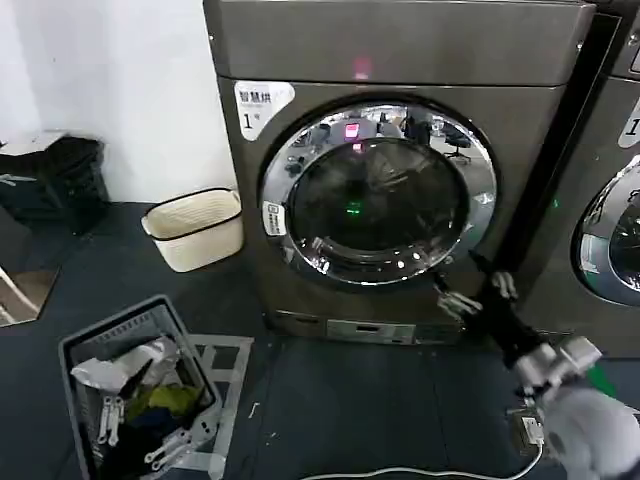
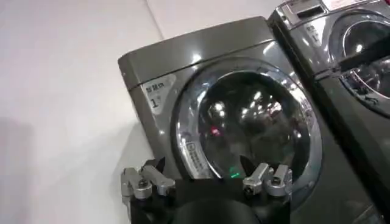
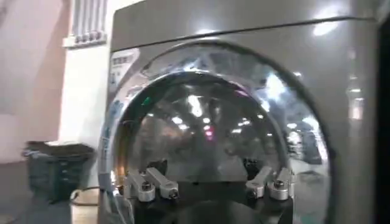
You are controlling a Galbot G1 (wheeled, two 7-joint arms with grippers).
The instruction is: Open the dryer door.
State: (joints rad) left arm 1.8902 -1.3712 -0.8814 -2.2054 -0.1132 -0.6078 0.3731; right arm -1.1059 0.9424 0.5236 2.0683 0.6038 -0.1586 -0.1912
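Quick status: the big round porthole dryer door (image 1: 378, 195), wide shiny chrome ring around dark tinted glass, on the dark-grey machine w/ the white "1" sticker (image 1: 257, 108), is closed, sitting flush in the front panel afaict. So the opening itself isn't done yet.

My right gripper (image 1: 477, 290) is up near the lower right edge of that chrome ring, fingers spread wide w/ nothing between them. In the head view it looks just beside the rim, but I can't tell if a fingertip actually touches it. The right wrist view shows the door close up past my open fingers (image 3: 155, 182).

My left gripper (image 2: 207, 181) is open too, empty, hanging well back from the machine, idle imo.

What's left, as I judge it: catch the door's edge, pull, swing it out. Basically everything after the approach.
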